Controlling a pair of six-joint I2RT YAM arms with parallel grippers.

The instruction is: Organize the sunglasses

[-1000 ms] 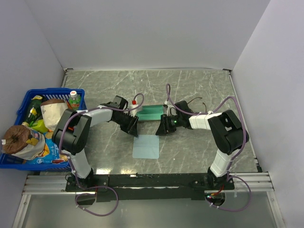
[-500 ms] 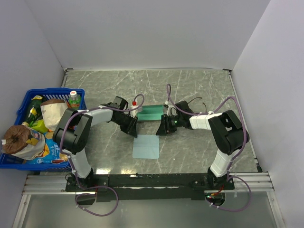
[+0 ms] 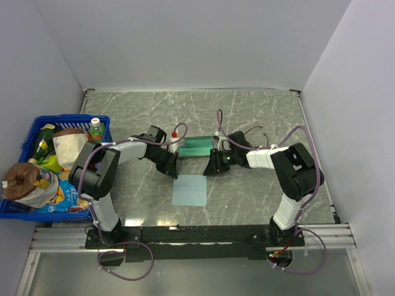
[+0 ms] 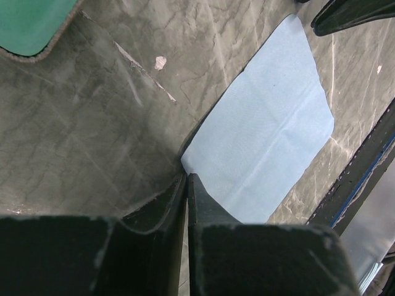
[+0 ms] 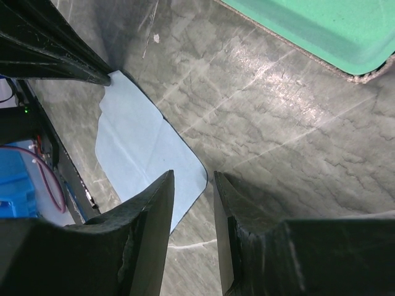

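Observation:
The sunglasses are hard to make out; a thin dark frame-like shape (image 3: 253, 133) behind my right arm may be them. A light blue cloth (image 3: 190, 190) lies flat in front of the open grey-brown case with teal lining (image 3: 197, 147). My left gripper (image 3: 174, 165) is down at the cloth's far left corner (image 4: 185, 163), its jaws pressed together on that corner. My right gripper (image 3: 213, 165) is open, its fingers either side of the cloth's far right corner (image 5: 200, 176). The case's teal edge shows at the top of each wrist view (image 4: 24, 24) (image 5: 321, 31).
A blue basket (image 3: 37, 123) full of snack bags and bottles stands at the table's left edge. A small red-capped object (image 3: 176, 131) lies left of the case. White walls close the table on three sides.
My left gripper's jaws have closed at the cloth's corner. My right gripper has narrowed slightly. Neither arm has moved much and the cloth lies where it did.

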